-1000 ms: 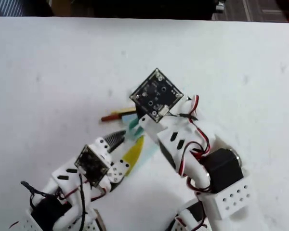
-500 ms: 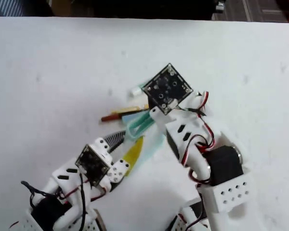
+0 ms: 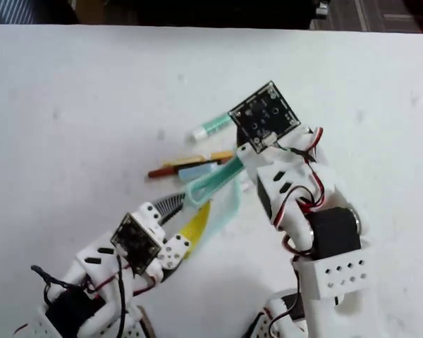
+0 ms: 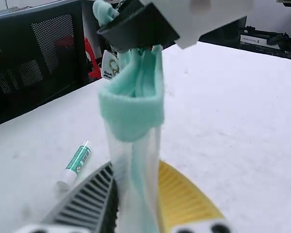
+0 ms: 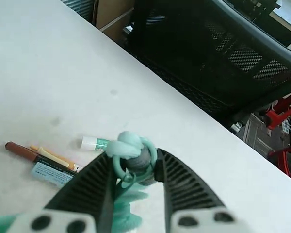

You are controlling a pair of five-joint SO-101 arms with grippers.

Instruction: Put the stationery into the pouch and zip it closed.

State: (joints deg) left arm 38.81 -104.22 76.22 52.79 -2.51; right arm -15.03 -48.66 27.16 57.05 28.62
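While the pouch (image 3: 218,184) is pinched endwise by left gripper (image 4: 135,170) and right gripper (image 5: 134,158), stationery (image 3: 190,166) is seen nearer the table's (image 3: 92,84) far edge.

Nothing legible. Print on the green-and-white tube (image 4: 76,162), the blue-labelled block (image 5: 51,173) and the hang tag (image 4: 109,65) on the pouch (image 4: 136,111) is too small to read.

Glue stick (image 3: 210,127) end hidden under R arm's cam board (image 3: 264,113).
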